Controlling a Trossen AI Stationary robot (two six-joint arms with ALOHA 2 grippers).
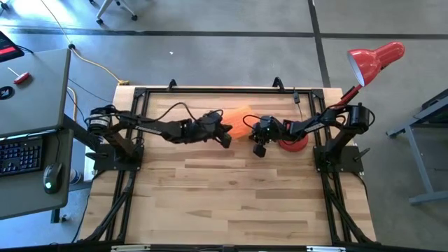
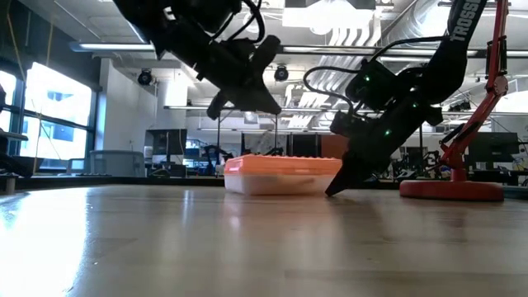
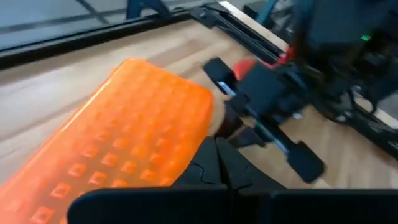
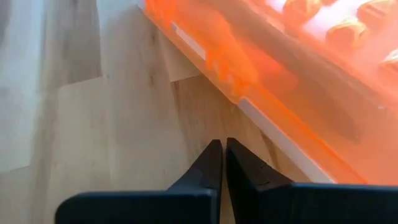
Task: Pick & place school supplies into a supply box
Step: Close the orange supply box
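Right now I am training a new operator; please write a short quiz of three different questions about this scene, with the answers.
1. True or false: the supply box has its orange lid on.
2. Which end effector has its tip down at the table beside the box? A) left B) right C) neither
3. Fill in: the red desk lamp stands on its round base on the ____ arm's side of the table.

Key
1. True; the lid covers the clear case.
2. B; the right end effector is shut, its tip at the box's end. The left end effector, also shut, hangs above the box.
3. right
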